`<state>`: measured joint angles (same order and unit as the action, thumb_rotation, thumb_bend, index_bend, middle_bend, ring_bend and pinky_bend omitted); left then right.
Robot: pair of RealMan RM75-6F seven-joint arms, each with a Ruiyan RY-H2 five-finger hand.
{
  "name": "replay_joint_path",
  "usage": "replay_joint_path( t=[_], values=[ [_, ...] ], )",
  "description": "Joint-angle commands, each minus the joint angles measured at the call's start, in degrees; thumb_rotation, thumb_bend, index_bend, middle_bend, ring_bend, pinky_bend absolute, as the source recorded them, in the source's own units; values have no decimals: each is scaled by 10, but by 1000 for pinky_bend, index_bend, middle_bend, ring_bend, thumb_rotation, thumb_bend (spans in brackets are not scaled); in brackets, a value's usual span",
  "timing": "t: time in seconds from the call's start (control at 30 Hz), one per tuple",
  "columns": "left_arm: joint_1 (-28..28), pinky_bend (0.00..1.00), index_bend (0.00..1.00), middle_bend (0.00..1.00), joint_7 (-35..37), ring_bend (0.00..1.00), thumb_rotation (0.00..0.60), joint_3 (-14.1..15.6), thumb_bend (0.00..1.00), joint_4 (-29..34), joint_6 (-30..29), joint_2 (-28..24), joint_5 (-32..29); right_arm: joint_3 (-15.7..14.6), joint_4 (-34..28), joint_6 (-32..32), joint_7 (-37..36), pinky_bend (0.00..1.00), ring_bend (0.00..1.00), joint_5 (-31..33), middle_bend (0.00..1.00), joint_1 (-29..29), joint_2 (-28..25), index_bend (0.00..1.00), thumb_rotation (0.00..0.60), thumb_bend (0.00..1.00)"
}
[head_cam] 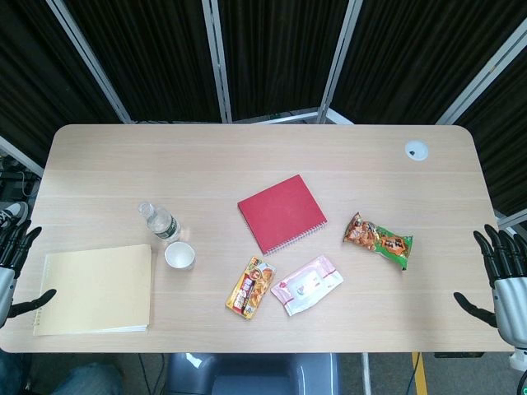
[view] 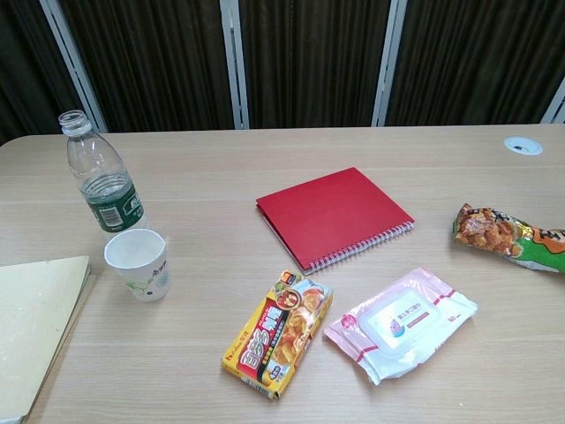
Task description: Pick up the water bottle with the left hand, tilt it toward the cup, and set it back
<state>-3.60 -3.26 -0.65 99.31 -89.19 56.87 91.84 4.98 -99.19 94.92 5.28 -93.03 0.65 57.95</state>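
Clear plastic water bottle with green label (view: 100, 179) upright, uncapped, on light wooden table (head_cam: 247, 148), just behind white paper cup (view: 139, 263). Left hand (head_cam: 15, 267) at table's left edge, fingers spread, holding nothing. Right hand (head_cam: 504, 284) at right edge, likewise spread, empty.

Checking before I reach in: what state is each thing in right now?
Bottle: upright, uncapped, untouched.
Cup: upright, beside the bottle.
Red notebook: closed, flat.
Yellow notebook: closed, flat.
Wipes: lid closed.
Left hand: open, off the table edge.
Right hand: open, holding nothing.
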Motion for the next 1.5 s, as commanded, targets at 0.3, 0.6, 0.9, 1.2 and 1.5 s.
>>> replay_joint_path(
  t=[0.3,0.6,0.9,1.2,1.5],
  values=[
    [-18,0,0,0,45,0,600,-3,0,-18,29,12,-5,1,1,-7,-6,0,0,6,0,2,-1,0,600,0],
    [-107,0,0,0,254,0,600,-33,0,-91,181,98,-67,13,-2,-25,-21,0,0,34,0,12,-5,0,600,0],
    [-147,0,0,0,317,0,600,-73,0,-196,230,212,-131,13,8,-68,-22,0,0,60,0,28,0,0,600,0],
    [-202,0,0,0,407,0,600,-87,0,-323,299,283,-131,20,10,-91,-8,0,0,90,0,38,4,0,600,0],
    [-252,0,0,0,484,0,600,-86,0,-429,345,352,-112,26,17,-101,19,0,0,119,0,42,14,0,600,0]
  ],
)
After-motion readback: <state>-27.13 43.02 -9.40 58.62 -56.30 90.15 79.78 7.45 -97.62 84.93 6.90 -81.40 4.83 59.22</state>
